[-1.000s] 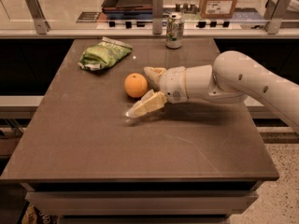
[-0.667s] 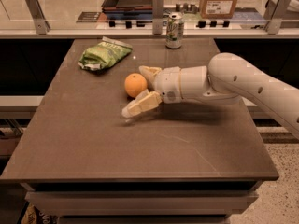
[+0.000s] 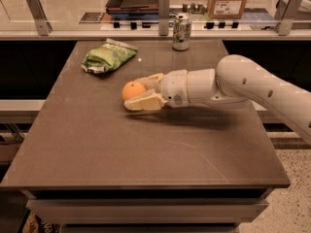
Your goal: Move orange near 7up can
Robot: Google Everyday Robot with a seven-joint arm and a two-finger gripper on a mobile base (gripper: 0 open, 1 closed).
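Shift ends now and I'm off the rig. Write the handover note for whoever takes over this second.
Gripper: low over mid-table, right at the orange; a grasp cannot be confirmed.
Orange: on the table, near its middle, well short of the can.
7up can: upright at the table's far edge.
Green snack bag: far-left area, not part of the job.
Done: approach to the orange.
Left: secure it, carry it toward the far edge, set it beside the can.

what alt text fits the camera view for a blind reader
A white robot arm reaches in from the picture's right, its gripper at the orange in the middle of a dark table. The 7up can stands upright at the far edge, well apart from the orange; a green snack bag lies far left.
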